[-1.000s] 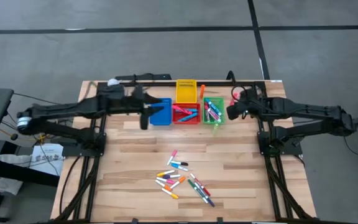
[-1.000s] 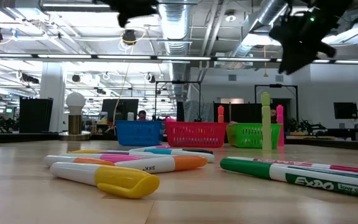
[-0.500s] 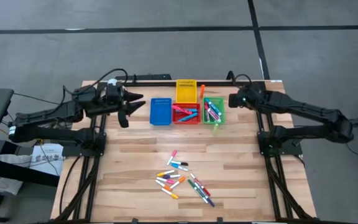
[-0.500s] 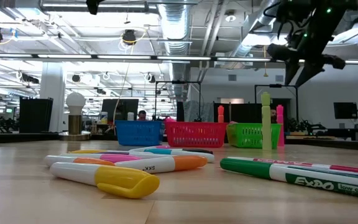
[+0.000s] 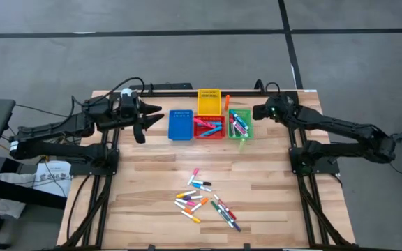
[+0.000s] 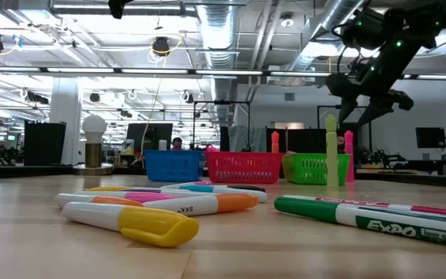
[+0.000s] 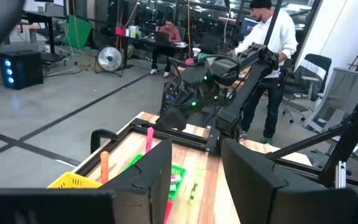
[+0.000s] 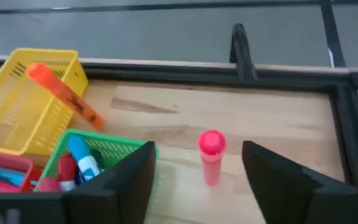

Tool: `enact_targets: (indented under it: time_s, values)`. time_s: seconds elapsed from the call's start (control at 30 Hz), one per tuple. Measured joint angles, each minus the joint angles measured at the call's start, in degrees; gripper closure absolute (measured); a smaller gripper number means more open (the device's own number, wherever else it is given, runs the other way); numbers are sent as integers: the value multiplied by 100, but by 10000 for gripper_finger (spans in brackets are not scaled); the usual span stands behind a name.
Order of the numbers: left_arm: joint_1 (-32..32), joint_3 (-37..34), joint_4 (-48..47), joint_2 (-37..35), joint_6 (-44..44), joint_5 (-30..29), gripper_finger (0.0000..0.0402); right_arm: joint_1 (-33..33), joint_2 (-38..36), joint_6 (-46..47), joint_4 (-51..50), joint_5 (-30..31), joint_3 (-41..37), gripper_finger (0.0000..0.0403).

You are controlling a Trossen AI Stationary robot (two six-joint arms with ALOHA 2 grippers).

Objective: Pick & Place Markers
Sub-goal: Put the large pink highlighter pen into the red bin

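Several loose markers (image 5: 204, 202) lie in a pile on the table near its near edge, large in the low view (image 6: 169, 209). More markers lie in the green bin (image 5: 239, 124) and the red bin (image 5: 209, 128). A pink marker (image 8: 211, 155) stands upright on its end by the far right corner (image 6: 348, 155). My right gripper (image 8: 194, 180) hovers open above and just short of it (image 5: 258, 111), touching nothing. My left gripper (image 5: 149, 122) is open, raised, left of the blue bin (image 5: 181, 124).
A yellow bin (image 5: 209, 101) sits behind the red one, with an orange marker (image 8: 64, 93) beside it. A yellow-green marker (image 6: 331, 147) stands in front of the green bin. Bare wood lies between the bins and the pile. A person (image 7: 269, 37) stands beyond the table.
My left gripper has drawn back from over the blue bin toward the table's left edge, then held still. My right gripper has moved from beside the green bin toward the far edge and come down a little toward the upright pink marker.
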Motion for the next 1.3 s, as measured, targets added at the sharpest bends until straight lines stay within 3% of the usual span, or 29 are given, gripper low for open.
enact_targets:
  time_s: [0.17, 0.77, 1.17, 1.3]
  values:
    - [0, 0, 2, 0, 0, 0, 262, 0, 167, -347, 433, 258, -212, 143]
    - [0, 0, 22, 2, 2, -44, 262, 0, 1507, -514, 1654, 595, -466, 143]
    - [0, 0, 24, 2, 24, -44, 262, -48, 1601, -429, 1668, 637, -464, 144]
    - [0, 0, 24, 2, 24, -44, 262, -44, 1601, -341, 1652, 694, -464, 165]
